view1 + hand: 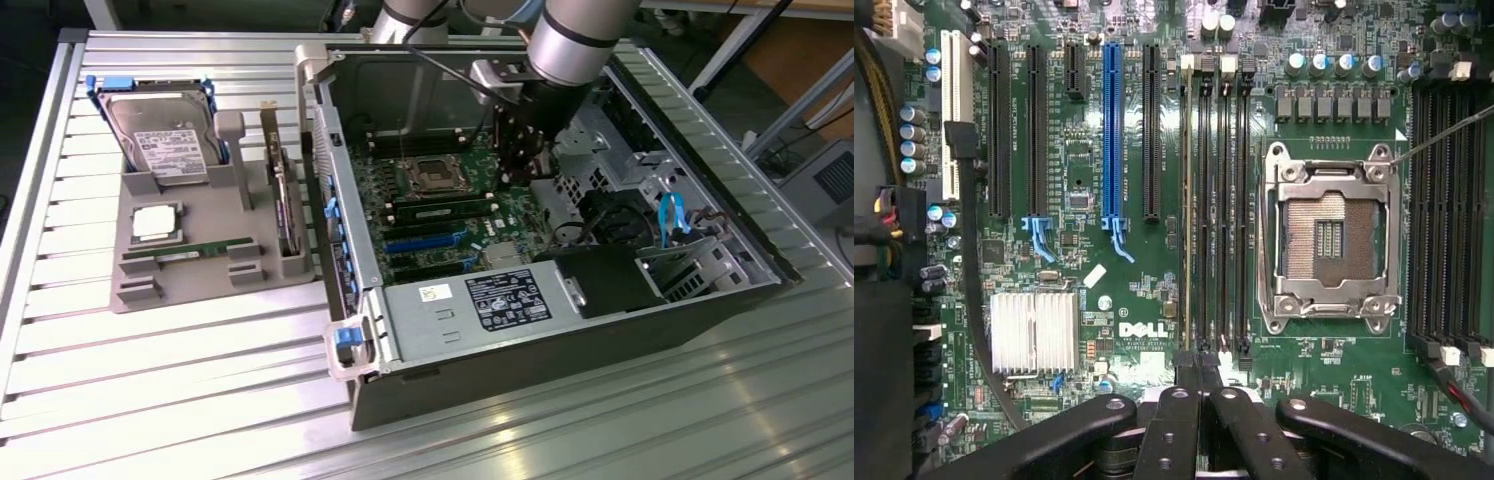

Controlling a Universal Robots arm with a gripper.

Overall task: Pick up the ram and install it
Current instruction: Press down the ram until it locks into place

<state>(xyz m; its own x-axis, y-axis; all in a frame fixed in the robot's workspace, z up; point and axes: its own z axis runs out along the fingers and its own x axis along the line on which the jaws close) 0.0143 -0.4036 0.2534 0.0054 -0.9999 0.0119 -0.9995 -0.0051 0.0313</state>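
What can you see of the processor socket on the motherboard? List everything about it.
The processor socket is a square frame of silver metal with round fasteners at its corners, set around a dark contact field. No chip sits in it. It lies flat on the green motherboard inside the open computer case, with banks of long black memory slots on two opposite sides.

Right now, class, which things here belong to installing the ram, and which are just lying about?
Job: gripper, slotted ram, tray ram, memory slots.
Lying about: hard drive, processor, upright card.
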